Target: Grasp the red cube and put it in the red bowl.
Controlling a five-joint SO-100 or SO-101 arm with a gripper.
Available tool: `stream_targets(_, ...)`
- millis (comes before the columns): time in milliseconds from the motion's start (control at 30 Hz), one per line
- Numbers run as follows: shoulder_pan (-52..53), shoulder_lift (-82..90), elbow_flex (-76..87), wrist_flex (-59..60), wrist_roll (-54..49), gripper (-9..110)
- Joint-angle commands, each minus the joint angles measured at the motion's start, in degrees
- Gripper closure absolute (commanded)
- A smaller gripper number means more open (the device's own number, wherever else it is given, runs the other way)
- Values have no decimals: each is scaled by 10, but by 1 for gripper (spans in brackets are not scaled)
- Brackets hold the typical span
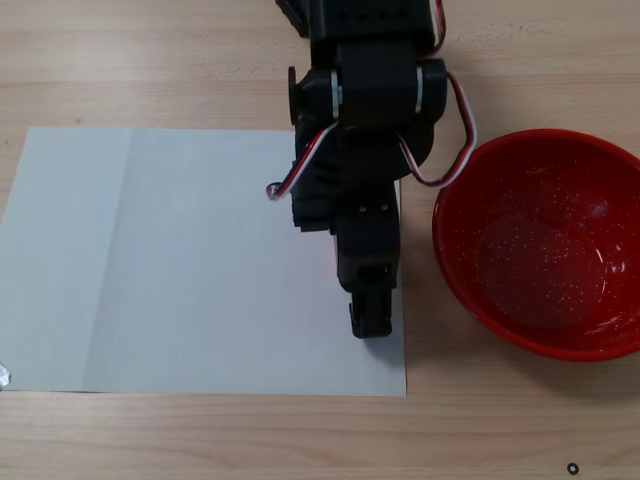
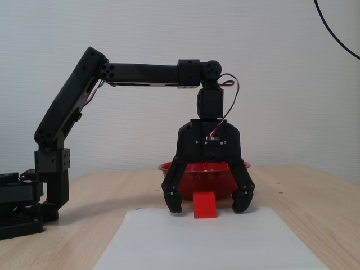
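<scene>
Early stage: nothing grasped yet, every step still to do. Gripper [image 2: 207, 203] hangs spread wide, empty, one finger on each side of the red cube [image 2: 205, 205], neither touching it. Cube sits on the white paper sheet [image 2: 208, 242], just in front of the red bowl [image 2: 203, 175] in the low fixed view; hidden under the arm from above. Cube: small, plain, matte, bright red-orange. Bowl [image 1: 545, 240] empty, glossy, white-speckled, just beside the sheet's edge.

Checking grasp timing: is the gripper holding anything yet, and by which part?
Nothing is held. The gripper is open, its jaws straddling the cube on the paper with gaps on both sides.
</scene>
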Motion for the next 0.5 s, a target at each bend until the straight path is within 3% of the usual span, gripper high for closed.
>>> stream_targets(0,1,32,-73,5,-4,52)
stream_targets(467,-4,33,-78,10,-11,67)
